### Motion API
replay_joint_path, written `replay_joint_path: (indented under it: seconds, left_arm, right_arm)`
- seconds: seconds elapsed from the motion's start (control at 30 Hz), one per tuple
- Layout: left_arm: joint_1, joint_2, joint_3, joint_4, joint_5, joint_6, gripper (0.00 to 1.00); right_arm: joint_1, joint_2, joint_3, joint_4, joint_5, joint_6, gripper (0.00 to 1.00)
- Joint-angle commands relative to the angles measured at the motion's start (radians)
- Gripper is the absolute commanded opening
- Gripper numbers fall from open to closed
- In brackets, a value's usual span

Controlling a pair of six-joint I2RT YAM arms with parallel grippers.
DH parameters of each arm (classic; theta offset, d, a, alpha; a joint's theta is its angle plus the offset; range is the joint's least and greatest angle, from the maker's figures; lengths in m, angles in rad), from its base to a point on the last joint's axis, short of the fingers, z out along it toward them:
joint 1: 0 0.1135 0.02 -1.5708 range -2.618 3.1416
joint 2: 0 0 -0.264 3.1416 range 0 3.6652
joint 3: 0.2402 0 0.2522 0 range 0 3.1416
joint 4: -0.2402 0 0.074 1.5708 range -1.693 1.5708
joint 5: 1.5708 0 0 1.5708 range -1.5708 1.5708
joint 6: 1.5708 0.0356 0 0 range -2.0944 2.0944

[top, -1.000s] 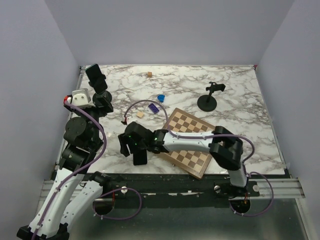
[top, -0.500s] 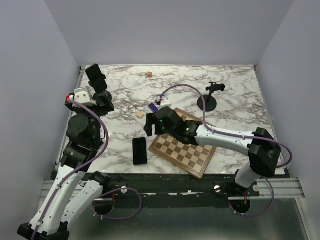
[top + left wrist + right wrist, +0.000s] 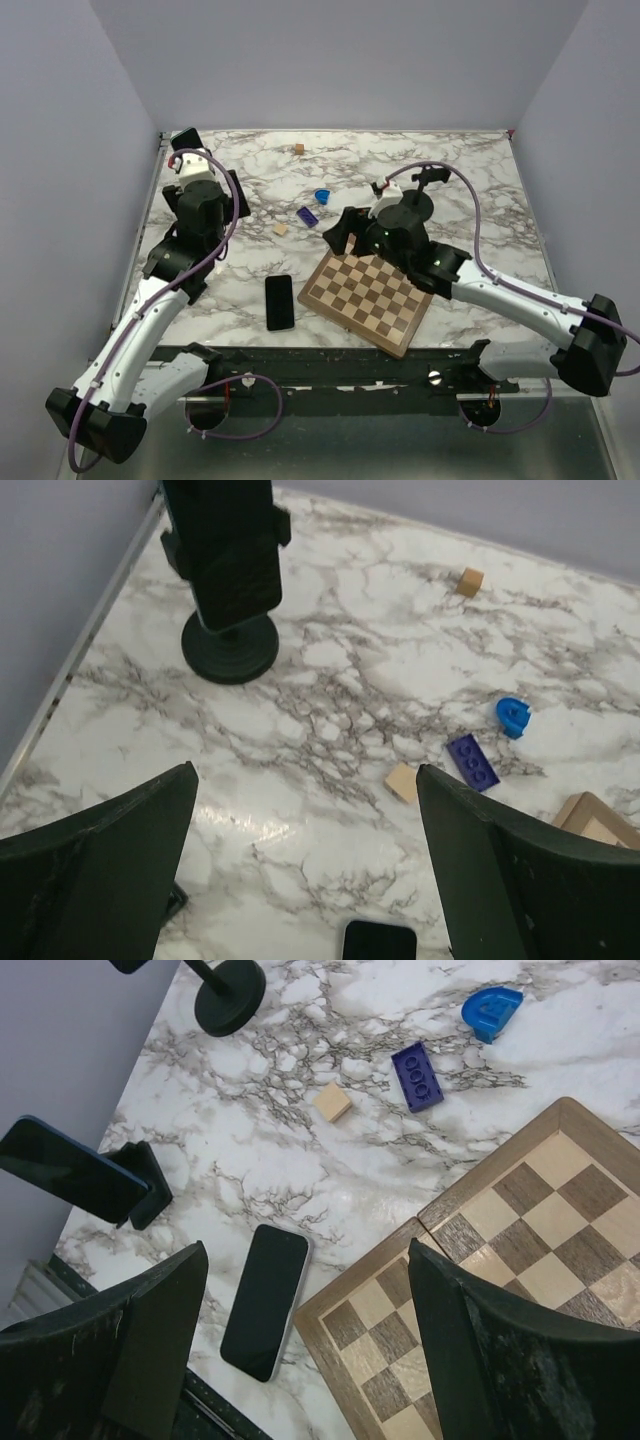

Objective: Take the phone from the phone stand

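A black phone (image 3: 280, 301) lies flat on the marble table near the front edge, left of the chessboard; it also shows in the right wrist view (image 3: 265, 1300) and at the bottom edge of the left wrist view (image 3: 380, 943). A second dark phone (image 3: 235, 555) sits clamped in a black phone stand (image 3: 230, 650) at the back left corner (image 3: 187, 148). An empty black stand (image 3: 415, 205) is at the back right. My left gripper (image 3: 215, 205) (image 3: 305, 780) is open and empty, short of the back-left stand. My right gripper (image 3: 343, 232) (image 3: 308, 1250) is open and empty above the chessboard's far-left edge.
A wooden chessboard (image 3: 370, 295) lies front centre. A blue arch (image 3: 322, 195), a purple brick (image 3: 308, 214) and a tan cube (image 3: 281, 229) lie mid-table. Another tan cube (image 3: 299, 149) is at the back. Grey walls close the left, right and back.
My right gripper let go of the phone on the table at the front and drew back up and right. My left arm swung its gripper down and slightly right, near the back-left stand.
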Motion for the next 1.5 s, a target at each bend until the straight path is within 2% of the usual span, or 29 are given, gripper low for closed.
replay_joint_path:
  seconds: [0.0,0.1,0.3,0.53,0.7,1.0,1.27,1.47]
  left_arm:
    - [0.014,-0.027,0.009,-0.275,-0.021,-0.202,0.98]
    - [0.021,-0.063,-0.008,-0.354,-0.035,-0.239,0.98]
    - [0.048,-0.078,-0.046,-0.509,-0.172,-0.399,0.99]
    - [0.106,-0.012,-0.056,-0.580,-0.249,-0.519,0.99]
    - [0.165,0.078,-0.029,-0.714,-0.298,-0.726,0.99]
    - [0.290,0.209,-0.002,-0.813,-0.307,-0.934,0.98]
    - [0.330,0.215,-0.051,-0.654,-0.273,-0.851,0.99]
    - [0.359,0.239,-0.043,-0.603,-0.268,-0.790,0.99]
  right_arm:
    - [-0.007,-0.080,-0.095,0.033,-0.032,-0.008,0.88]
    - [-0.006,-0.124,-0.138,0.061,-0.053,-0.009,0.89]
    - [-0.007,-0.157,-0.158,0.067,-0.053,-0.043,0.89]
    - [-0.006,-0.147,-0.165,0.113,-0.091,-0.065,0.89]
    - [-0.006,-0.150,-0.184,0.125,-0.100,-0.057,0.89]
    - [-0.007,-0.175,-0.194,0.116,-0.057,-0.060,0.89]
    - [-0.007,-0.149,-0.187,0.118,-0.051,-0.057,0.89]
    - [-0.007,-0.124,-0.175,0.132,-0.064,-0.053,0.89]
